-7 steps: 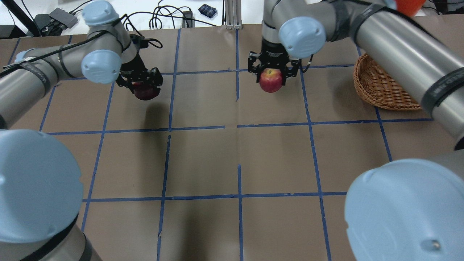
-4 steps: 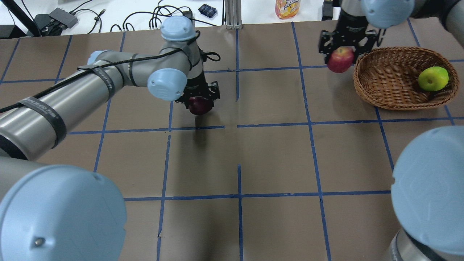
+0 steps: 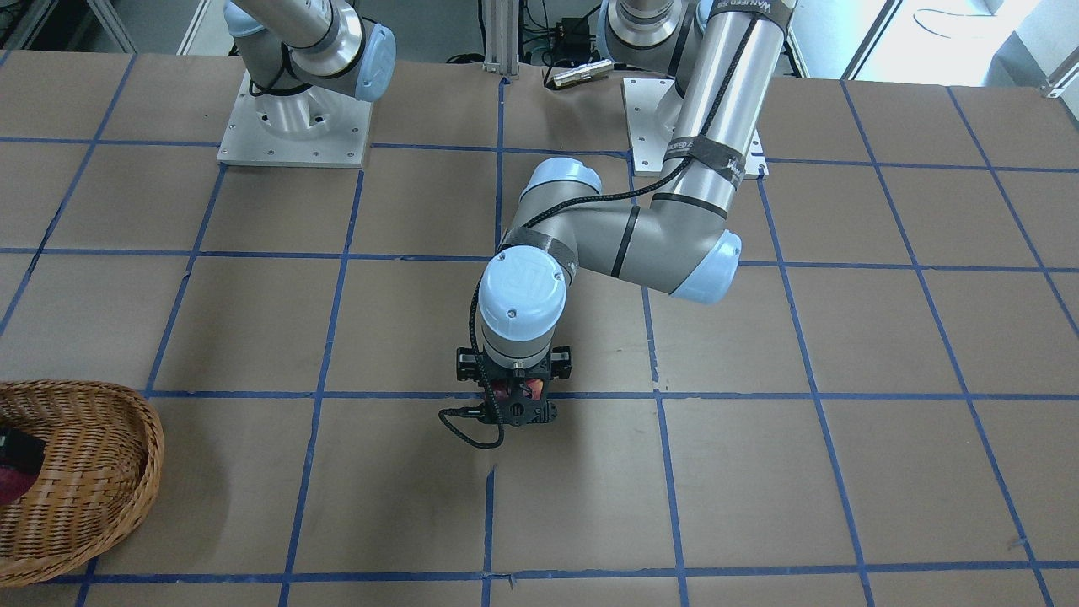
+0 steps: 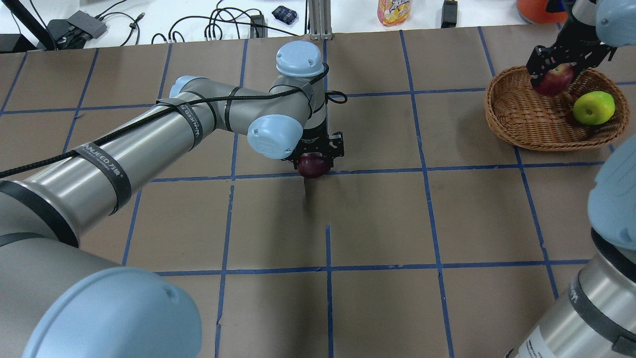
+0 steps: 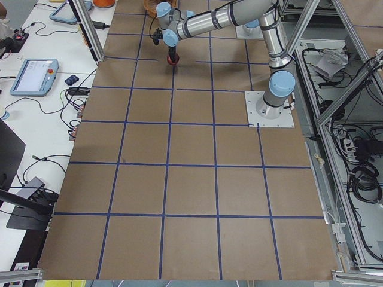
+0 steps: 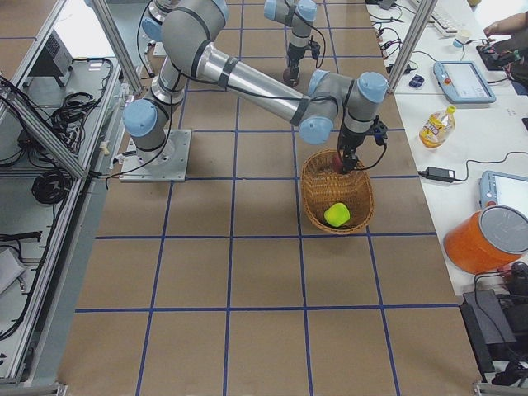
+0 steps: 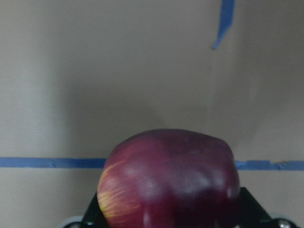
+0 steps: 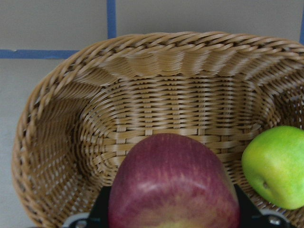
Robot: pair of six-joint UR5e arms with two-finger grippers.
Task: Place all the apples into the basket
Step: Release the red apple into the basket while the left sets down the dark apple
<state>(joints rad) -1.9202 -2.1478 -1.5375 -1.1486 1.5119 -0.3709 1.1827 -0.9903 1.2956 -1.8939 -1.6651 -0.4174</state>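
grey and long, the left arm (image 4: 149, 136) reaches toward the middle of the brown paper-covered table (image 4: 377, 219). at its end the left gripper (image 4: 317, 155) is clamped on the dark maroon-purple round apple (image 4: 313, 168), which hangs below the jaws, with its shadow on the paper just beneath. a strip of blue tape (image 4: 377, 170) from the table's grid runs directly under this gripper (in the left wrist view it passes behind the fruit, and a patch of yellow streaks shows on the apple's side).

the shallow oval basket of light-brown woven wicker (image 4: 516, 124) lies well apart from the left gripper, off to the robot's right.

the right gripper (image 4: 560, 69) hangs over that basket, its jaws closed around the round red apple (image 4: 552, 81). the right wrist view shows the woven floor and braided rim spread out below the fruit, so the apple is above the basket's inside. just to the right of this gripper, the bright lime-green round apple (image 4: 593, 108) rests inside the basket against its wall, near the red one but apart from it.
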